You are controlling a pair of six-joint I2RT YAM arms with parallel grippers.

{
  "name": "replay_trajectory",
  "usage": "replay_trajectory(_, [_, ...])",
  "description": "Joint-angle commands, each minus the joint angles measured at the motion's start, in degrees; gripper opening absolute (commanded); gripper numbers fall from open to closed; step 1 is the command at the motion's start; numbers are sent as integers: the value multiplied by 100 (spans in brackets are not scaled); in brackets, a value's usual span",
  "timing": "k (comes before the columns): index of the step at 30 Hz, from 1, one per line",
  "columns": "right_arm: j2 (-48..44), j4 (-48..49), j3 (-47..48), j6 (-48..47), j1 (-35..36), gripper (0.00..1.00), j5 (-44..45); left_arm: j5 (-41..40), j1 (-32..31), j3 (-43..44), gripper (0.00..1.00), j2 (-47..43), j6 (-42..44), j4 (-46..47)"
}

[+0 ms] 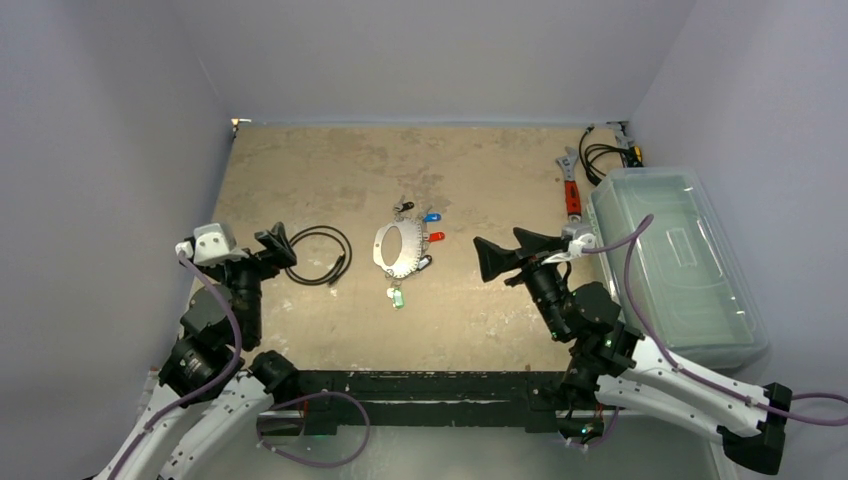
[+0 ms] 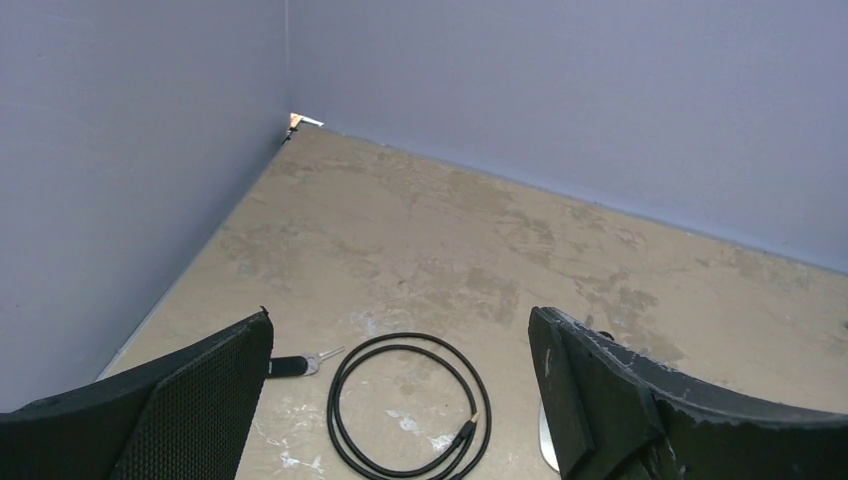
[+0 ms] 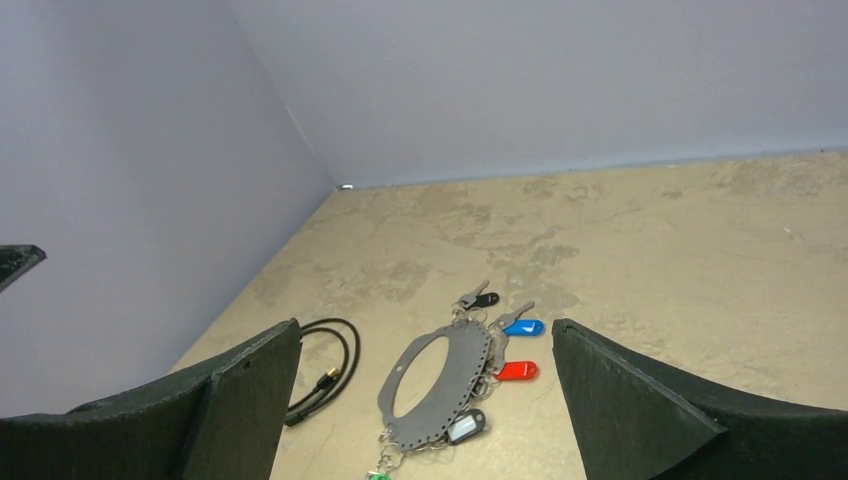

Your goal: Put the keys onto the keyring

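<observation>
Six keys (image 3: 517, 370) against one keyring (image 3: 468, 372).

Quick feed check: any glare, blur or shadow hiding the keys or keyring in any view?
Top external: soft even light, no glare, keyring and keys sharp but small. Right wrist: keyring crisp, no glare on it, green-tagged key cut by the bottom edge. Left wrist: sharp on the black cable, keyring hardly visible.

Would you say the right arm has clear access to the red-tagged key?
Probably yes: the right arm holds its jaws open toward the keyring, and only bare table lies between them and the red-tagged key.
</observation>
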Motion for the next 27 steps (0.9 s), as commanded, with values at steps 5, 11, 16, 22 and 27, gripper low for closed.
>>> replay_trajectory(5, [243,-34,233,252,-15,99,285,319,228,-47,97,304,351,263])
replay_trajectory(11, [460,133,204,141,-16,99,354,733,618,-135,97,327,351,457])
replay_trajectory(16, [597,394,134,-32,-15,99,323,844,715,-119,97,448,325,484])
replay_trajectory(22, [617,1060,-16,-322,-7,99,-97,851,729,-136,97,417,324,492])
replay_trajectory(27, [635,1220,-41,-463,-7,99,-101,828,729,-119,97,371,325,433])
